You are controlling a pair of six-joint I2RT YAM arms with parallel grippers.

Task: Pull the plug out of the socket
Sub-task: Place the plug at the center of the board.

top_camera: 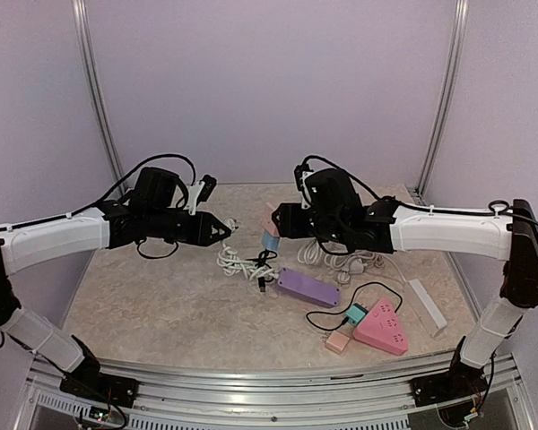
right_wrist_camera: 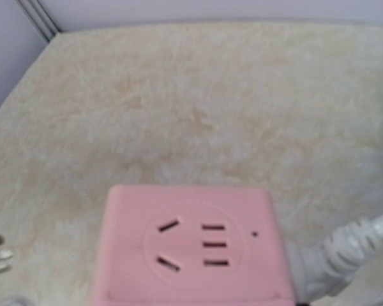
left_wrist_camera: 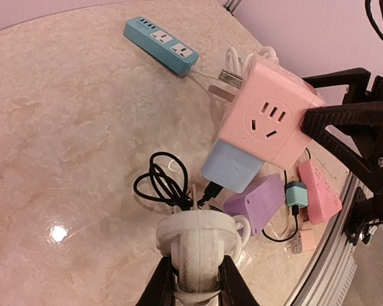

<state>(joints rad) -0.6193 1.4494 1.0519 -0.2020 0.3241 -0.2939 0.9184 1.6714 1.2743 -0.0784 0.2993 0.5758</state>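
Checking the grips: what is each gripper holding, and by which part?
The right gripper clamps the pink socket cube by two opposite sides; the left gripper is shut around the body of a white plug.

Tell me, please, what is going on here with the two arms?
The right gripper holds a pink cube socket up off the table, jaws closed on its sides. The left gripper is shut on a white plug, which sits apart from the cube, so it appears to be out already. A light blue adapter with a black cable is plugged into another face of the cube.
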